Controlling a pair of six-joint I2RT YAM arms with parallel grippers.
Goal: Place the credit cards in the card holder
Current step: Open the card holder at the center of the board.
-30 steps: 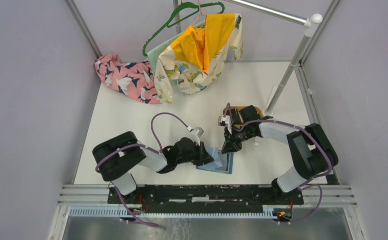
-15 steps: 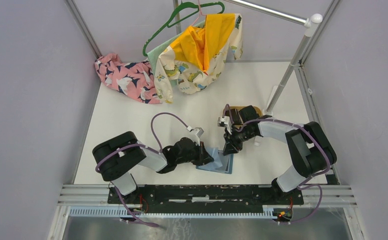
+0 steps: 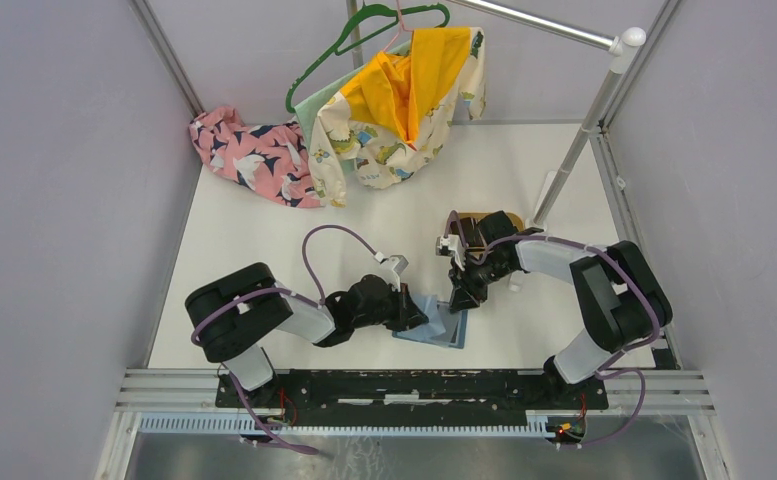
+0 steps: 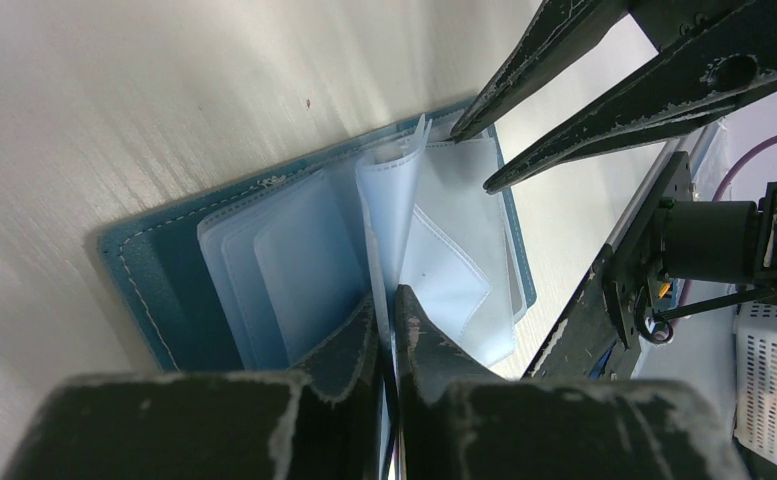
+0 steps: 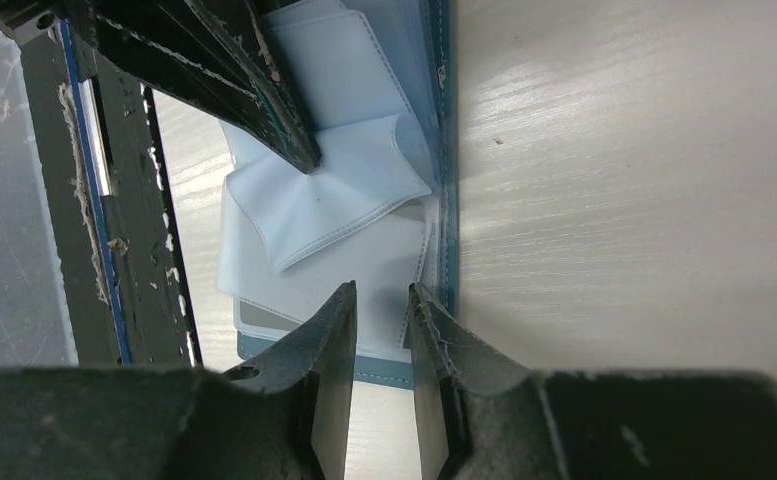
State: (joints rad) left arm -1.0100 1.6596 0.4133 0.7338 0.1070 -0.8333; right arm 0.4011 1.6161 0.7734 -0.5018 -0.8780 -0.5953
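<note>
Left wrist view: the left pincer (image 4: 389, 300) is pressed together on one clear sleeve (image 4: 389, 200) of the card holder (image 4: 164, 290), lifting it upright from the fan of pockets. The holder lies opened flat on the table (image 4: 114, 80), directly under and ahead of that pincer's tips. The right pincer (image 4: 472, 160) comes in from the opposite side with its jaws a little apart and nothing between them. Its tips are just beyond the raised sleeve's top edge.

In the right wrist view, the holder's teal border runs straight ahead, in line with the right pincer's fingers, with the pockets spread ahead and toward the left arm. Both arms are at the holder, but only the left one grips it; whether the right touches it I cannot tell. None of the credit cards shows clearly, so the next card would have to enter the pocket along that border line.

Compared with a second ago, the right pincer has eased apart and drawn back slightly. The left arm and holder have not shifted.
</note>
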